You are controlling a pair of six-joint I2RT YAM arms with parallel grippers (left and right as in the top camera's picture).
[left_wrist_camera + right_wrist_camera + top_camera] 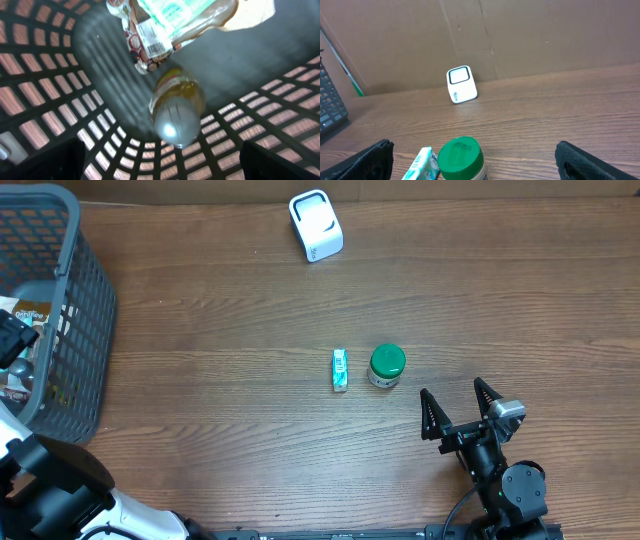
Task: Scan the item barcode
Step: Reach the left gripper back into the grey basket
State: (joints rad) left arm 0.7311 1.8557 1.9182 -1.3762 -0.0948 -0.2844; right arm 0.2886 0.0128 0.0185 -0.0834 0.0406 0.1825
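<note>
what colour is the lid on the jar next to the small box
Green lid; the right wrist view shows it best.

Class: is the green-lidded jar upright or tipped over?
Upright: overhead, the jar shows its round green lid facing straight up.

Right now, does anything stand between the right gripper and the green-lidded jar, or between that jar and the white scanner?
Nothing visible. Bare table lies between the open right gripper and the green-lidded jar, and between jar and white scanner. The teal box lies beside the jar, off both lines.
</note>
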